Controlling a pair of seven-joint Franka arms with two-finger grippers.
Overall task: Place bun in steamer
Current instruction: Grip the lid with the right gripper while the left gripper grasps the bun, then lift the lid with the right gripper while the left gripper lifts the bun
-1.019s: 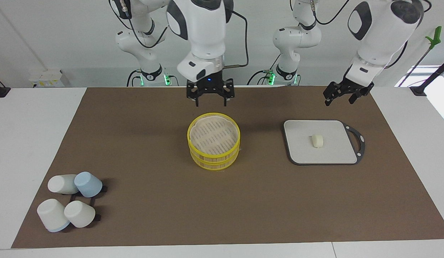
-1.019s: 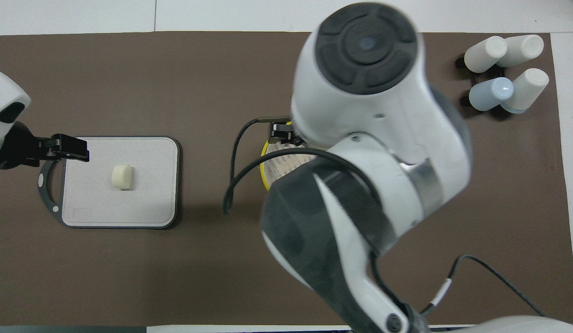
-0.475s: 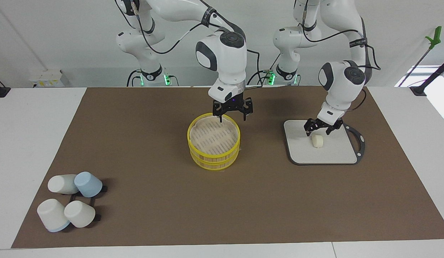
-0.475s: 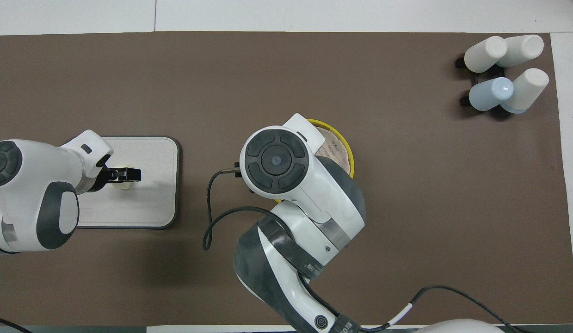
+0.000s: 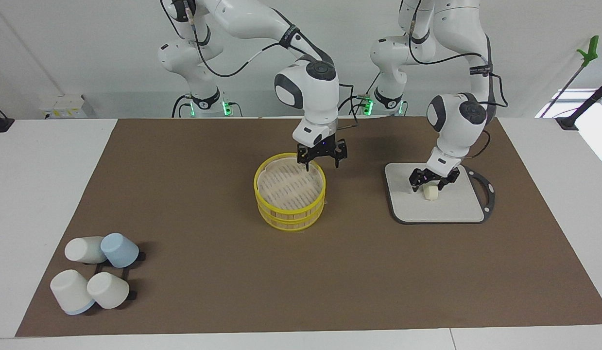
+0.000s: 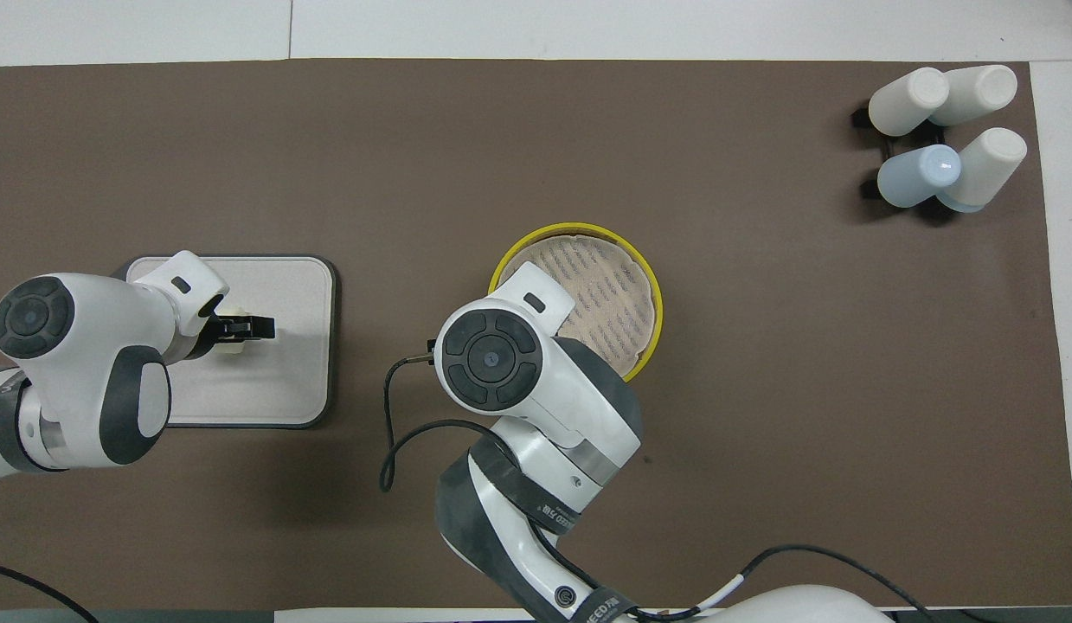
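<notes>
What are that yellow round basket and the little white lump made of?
The steamer looks like bamboo or pale wood: tan slatted sides, glossy yellow hoops, possibly painted. The bun looks like soft matt dough or foam; which, I cannot tell.

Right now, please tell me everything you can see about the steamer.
The steamer is a round, low basket that looks like bamboo, with bright yellow hoops around its rim and side. It appears to be two stacked tiers. It stands upright near the middle of the brown mat, and a round, tan paper-like liner covers its floor, with nothing on it. The right end effector is at its rim on the edge nearer the robots, fingers open, one finger inside the rim and one outside; contact cannot be told. The bun is not in it.
</notes>
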